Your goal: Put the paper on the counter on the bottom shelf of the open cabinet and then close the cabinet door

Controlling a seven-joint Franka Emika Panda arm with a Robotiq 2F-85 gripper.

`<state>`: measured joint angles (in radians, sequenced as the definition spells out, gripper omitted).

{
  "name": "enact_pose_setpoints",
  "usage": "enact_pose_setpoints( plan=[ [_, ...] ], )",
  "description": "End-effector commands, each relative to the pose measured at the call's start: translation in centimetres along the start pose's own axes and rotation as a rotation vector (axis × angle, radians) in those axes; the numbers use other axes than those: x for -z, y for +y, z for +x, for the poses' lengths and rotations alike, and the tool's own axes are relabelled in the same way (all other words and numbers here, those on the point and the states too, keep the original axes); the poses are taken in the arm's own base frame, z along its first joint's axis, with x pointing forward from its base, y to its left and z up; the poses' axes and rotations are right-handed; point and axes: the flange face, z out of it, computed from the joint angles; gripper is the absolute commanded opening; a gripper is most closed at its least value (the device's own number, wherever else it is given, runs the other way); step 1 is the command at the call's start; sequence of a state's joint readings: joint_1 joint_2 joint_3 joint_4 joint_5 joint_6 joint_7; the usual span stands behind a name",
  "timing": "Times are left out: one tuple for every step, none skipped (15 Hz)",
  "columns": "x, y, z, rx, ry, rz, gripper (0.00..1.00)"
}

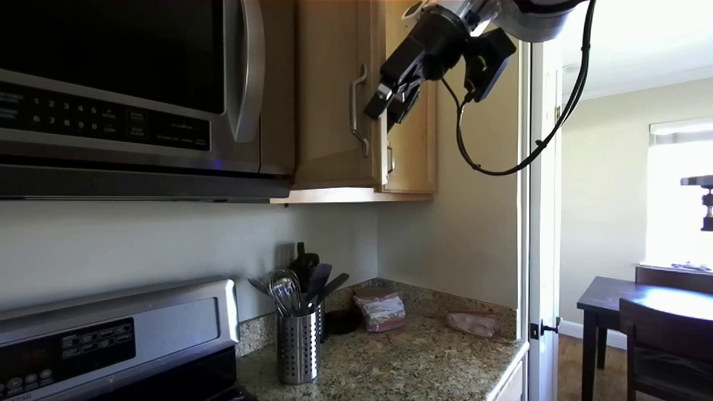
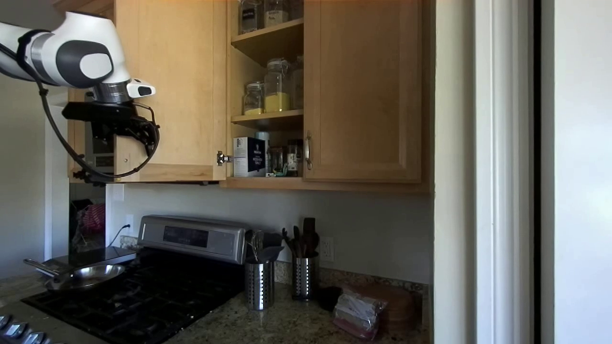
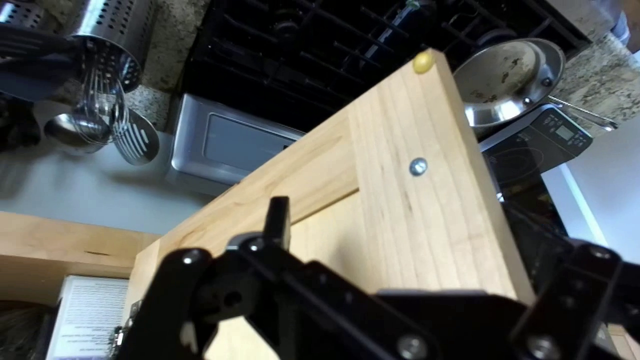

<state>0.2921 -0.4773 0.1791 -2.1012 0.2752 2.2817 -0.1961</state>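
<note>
In an exterior view, the white robot arm [image 2: 93, 52] reaches in from the far left, its gripper [image 1: 384, 114] at the free edge of the cabinet door [image 2: 177, 95], which stands open. The jaws are spread: in the wrist view one finger [image 3: 277, 222] shows before the door's inner face and the other beyond its edge; whether either touches the wood I cannot tell. Below, a frying pan [image 2: 86, 278] sits by the left side of the stove [image 2: 153, 286]. Next to the right comes the open part of the cabinet [image 2: 246, 71], with glass jars [image 2: 277, 86] on the upper levels. On the bottom shelf [image 2: 267, 182] an upright box [image 2: 249, 157] stands at the left and small containers [image 2: 290, 160] at the right. The paper [image 2: 276, 174] seems to lie at the front, just beside the box, a tiny pale scrap too small to be sure of. Underneath, two perforated metal cups [image 2: 259, 289] of utensils [image 2: 308, 234] stand on the counter [image 2: 282, 320]. Further right, a closed door [image 2: 363, 95] bears a bar handle [image 2: 308, 152]; a packet [image 2: 357, 315] lies below it on the granite, just beside a rounded brown object [image 2: 397, 306]. Well to the packet's right, in an exterior view, a pale flat lump [image 1: 472, 323] rests near the wall [image 1: 457, 262].
</note>
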Motion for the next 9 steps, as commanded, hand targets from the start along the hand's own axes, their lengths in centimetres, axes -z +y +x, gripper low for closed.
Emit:
enact_pose_setpoints(
  plan=[
    [1.7, 6.2, -1.8, -0.066, 0.009, -0.150, 1.00],
    [2.2, 7.0, -2.4, -0.073, 0.000, -0.172, 1.00],
    [2.7, 7.8, -3.0, -0.081, -0.008, -0.195, 1.00],
    [3.3, 8.8, -3.6, -0.089, -0.016, -0.221, 1.00],
    [3.9, 9.7, -4.1, -0.101, -0.022, -0.248, 1.00],
    [4.4, 10.7, -4.7, -0.113, -0.027, -0.278, 1.00],
    [4.9, 11.7, -5.1, -0.124, -0.032, -0.310, 1.00],
    [5.3, 12.8, -5.5, -0.133, -0.036, -0.345, 1.00],
    [5.5, 14.1, -5.7, -0.142, -0.039, -0.384, 1.00]
  ],
)
